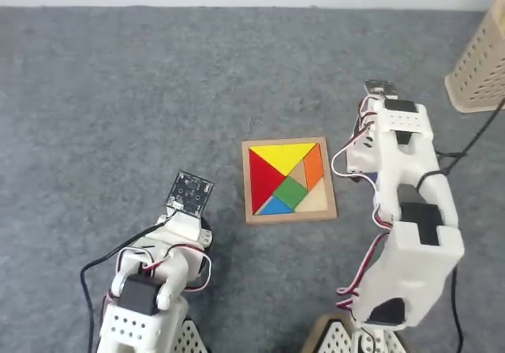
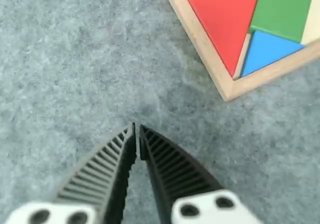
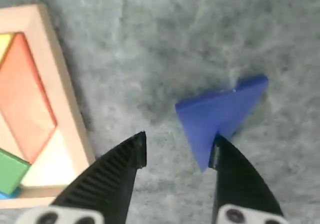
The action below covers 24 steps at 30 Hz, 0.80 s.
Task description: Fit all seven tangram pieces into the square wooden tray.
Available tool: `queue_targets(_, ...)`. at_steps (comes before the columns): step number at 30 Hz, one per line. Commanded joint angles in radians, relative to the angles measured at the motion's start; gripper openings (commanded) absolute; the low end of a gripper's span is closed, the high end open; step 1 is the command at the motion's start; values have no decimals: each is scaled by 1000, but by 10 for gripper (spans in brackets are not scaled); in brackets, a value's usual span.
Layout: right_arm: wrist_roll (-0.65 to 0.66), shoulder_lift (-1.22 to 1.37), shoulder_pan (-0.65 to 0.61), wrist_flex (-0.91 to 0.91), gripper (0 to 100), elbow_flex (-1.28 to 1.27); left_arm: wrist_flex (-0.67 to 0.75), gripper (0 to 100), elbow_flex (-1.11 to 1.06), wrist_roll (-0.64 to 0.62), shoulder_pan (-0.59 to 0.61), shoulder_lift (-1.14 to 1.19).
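L gripper, near the bases: clenched on itself, fingertips all but meeting. It sits low over the grey carpet, just off a corner of the wooden tray, not touching it.

R gripper: released, fingers spread wide, gripping no piece, over carpet on the tray's other side. The dark blue triangle lies flat on the carpet outside the tray, near its rim but apart. It sits partly btw the R fingers, w/ one fingertip right at its edge; contact or not, can't tell. The other finger is on the tray side, clear of the triangle.

Tray lies flat, mid-table btw the 2 arms:
- yellow triangle along the far side
- red triangle on the L arm's side
- orange parallelogram on the R arm's side
- green square near centre
- light blue triangle at the near edge, beside red
- pale beige triangle in the near corner, R side
- small wood-toned triangular patch btw yellow, orange & green; bare slot or piece, can't tell

Farthest back, at the R edge: a perforated beige basket, well apart from the tray.
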<state>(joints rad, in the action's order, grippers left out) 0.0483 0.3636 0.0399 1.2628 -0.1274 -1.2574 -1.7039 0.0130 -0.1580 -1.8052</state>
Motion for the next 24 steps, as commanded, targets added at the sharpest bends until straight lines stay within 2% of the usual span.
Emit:
queue_targets(1, -12, 18, 48, -24, 209, 18, -6, 12, 19, -8, -2, -20)
queue_targets(13, 3, 10, 68, -70, 206, -51, -6, 12, 19, -8, -2, -20)
queue_targets(17, 8, 4, 68, -68, 114, -46, -6, 12, 19, -8, -2, -20)
queue_targets(22, -6, -125, 61, -7, 127, -38, -6, 12, 19, -8, -2, -20)
queue_targets(24, -60, -197, 44, -4, 130, -43, -6, 12, 19, -8, -2, -20)
